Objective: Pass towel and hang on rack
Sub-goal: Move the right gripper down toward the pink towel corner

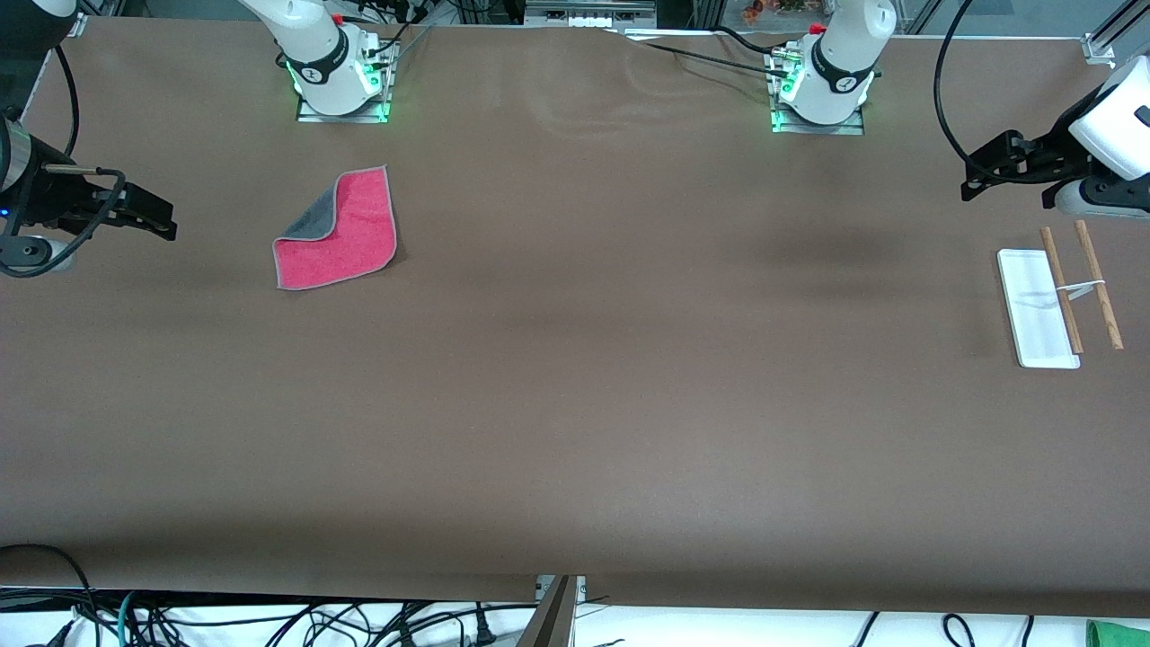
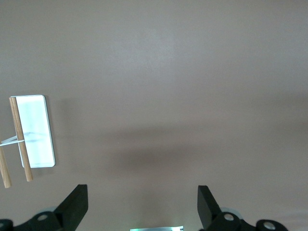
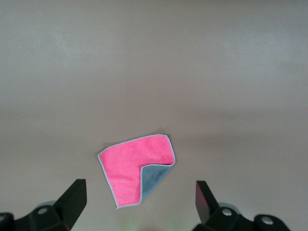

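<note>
The towel (image 1: 337, 229) lies flat on the table toward the right arm's end, pink-red face up, with one corner folded over to show dark grey. In the right wrist view the towel (image 3: 127, 168) lies on the table ahead of the spread fingers. My right gripper (image 1: 162, 216) (image 3: 140, 184) hovers open and empty over the table's end, apart from the towel. The rack (image 1: 1033, 305) stands toward the left arm's end, a white base with two wooden rods (image 1: 1100, 283). My left gripper (image 1: 975, 178) (image 2: 143, 192) hangs open and empty over the table beside the rack (image 2: 38, 130).
Brown cloth covers the table (image 1: 575, 386). The two arm bases (image 1: 337, 76) (image 1: 822, 85) stand along its edge farthest from the front camera. Cables (image 1: 269, 624) lie below the edge nearest that camera.
</note>
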